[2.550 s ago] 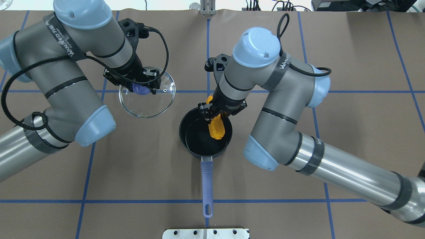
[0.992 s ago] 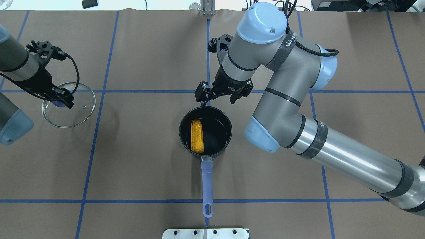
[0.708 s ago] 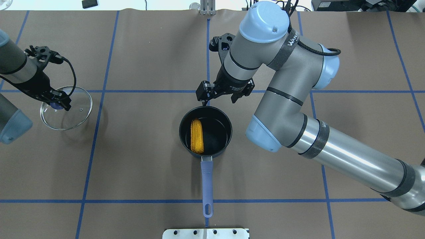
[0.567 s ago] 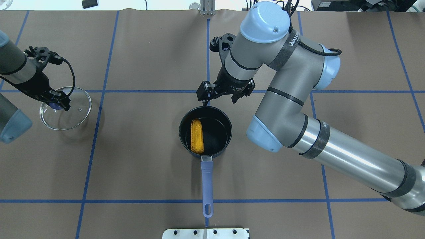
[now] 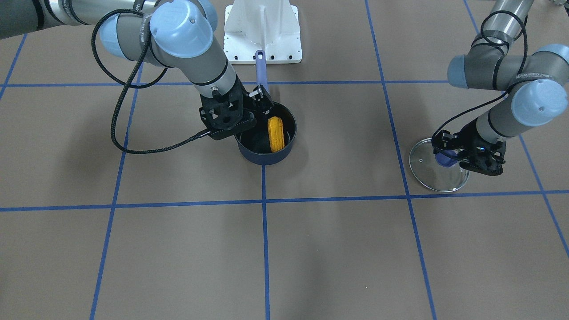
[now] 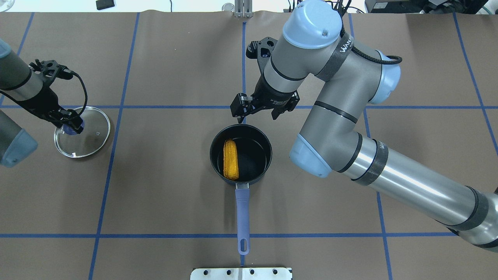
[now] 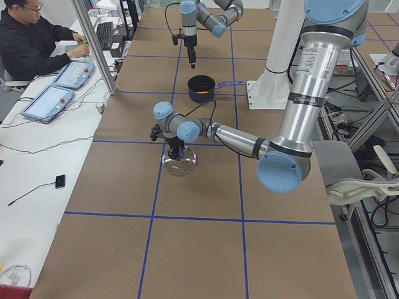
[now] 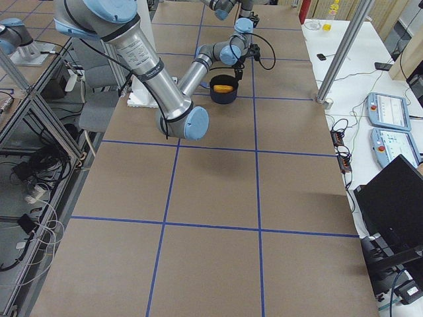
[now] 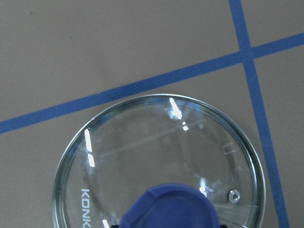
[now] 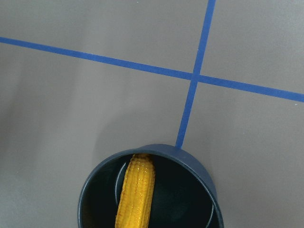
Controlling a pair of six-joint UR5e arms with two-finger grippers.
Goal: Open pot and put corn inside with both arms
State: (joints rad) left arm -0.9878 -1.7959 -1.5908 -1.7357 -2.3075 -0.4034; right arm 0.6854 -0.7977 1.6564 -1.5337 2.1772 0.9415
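Note:
The dark navy pot [image 6: 267, 144] stands open at the table's middle, its lavender handle [image 6: 242, 212] pointing toward the robot. The yellow corn [image 6: 230, 159] lies inside it on the left side and also shows in the right wrist view [image 10: 135, 192] and the front view [image 5: 276, 133]. My right gripper [image 6: 258, 115] is open and empty, hovering above the pot's far rim. My left gripper [image 6: 71, 126] is opening at the lavender knob [image 9: 168, 206] of the glass lid [image 6: 87, 138], far left, at or just above the table. The lid also shows in the front view [image 5: 433, 171].
A white mount plate [image 6: 241, 273] sits at the near table edge behind the pot handle. Blue tape lines cross the brown table cover. A seated operator [image 7: 31, 43] and control tablets are beside the table's far side.
The corn has left my right gripper and lies in the pot; that gripper rose and is open. My left arm carried the lid far left and has now lowered it.

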